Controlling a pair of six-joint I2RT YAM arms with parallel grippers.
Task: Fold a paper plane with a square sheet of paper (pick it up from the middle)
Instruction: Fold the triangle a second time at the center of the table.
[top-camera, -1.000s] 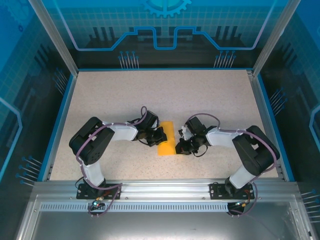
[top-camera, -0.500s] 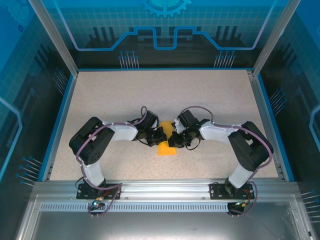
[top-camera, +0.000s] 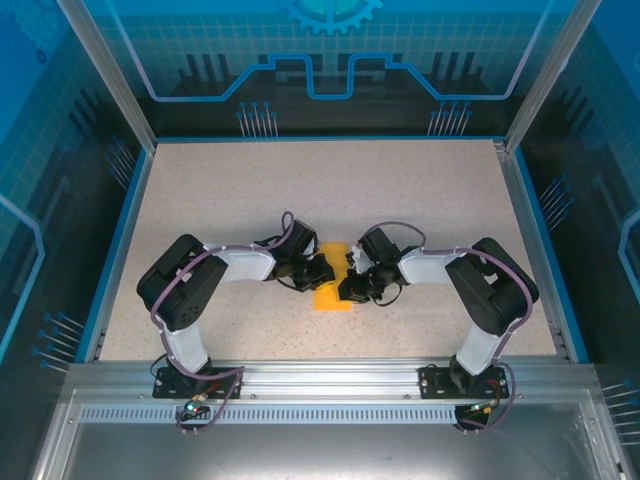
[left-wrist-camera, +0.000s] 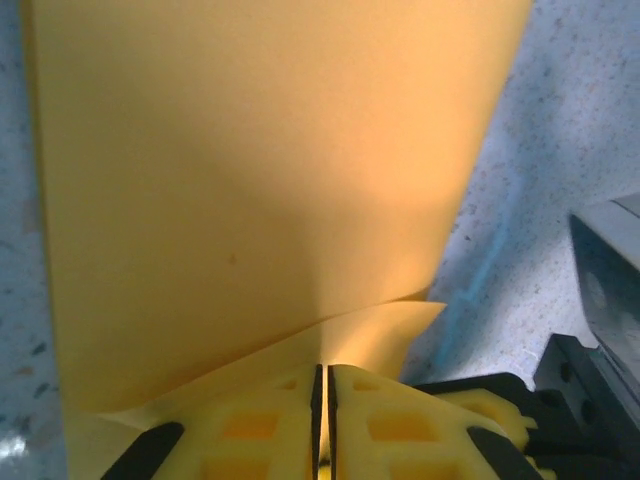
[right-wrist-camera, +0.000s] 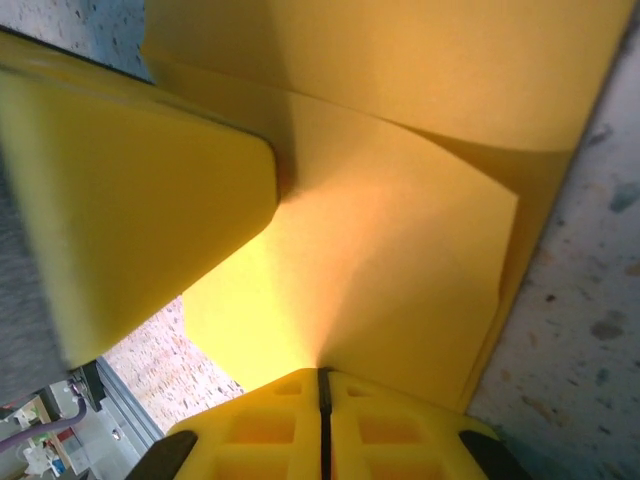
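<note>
The orange-yellow square sheet of paper (top-camera: 330, 298) lies mid-table in folded layers; no paper plane shape is in view. My left gripper (top-camera: 322, 272) sits at its left edge. In the left wrist view the paper (left-wrist-camera: 250, 180) spreads ahead, and a thin layer runs into the narrow slit of the left gripper (left-wrist-camera: 322, 375). My right gripper (top-camera: 350, 283) sits over the paper's right side. In the right wrist view the right gripper (right-wrist-camera: 322, 375) is shut on a lifted flap of the paper (right-wrist-camera: 400, 250), which curves over the layer below. A left finger (right-wrist-camera: 130, 200) presses beside the flap.
The speckled table (top-camera: 400, 190) has a raised blue rim (top-camera: 118, 250) on three sides and an aluminium rail (top-camera: 330, 375) at the near edge. Both arms reach inward from their bases and meet at the middle. Part of the right arm's grey body (left-wrist-camera: 605, 290) stands close beside the paper.
My right gripper has moved left from the paper's right edge onto the paper, carrying the flap with it. The left arm has stayed in place.
</note>
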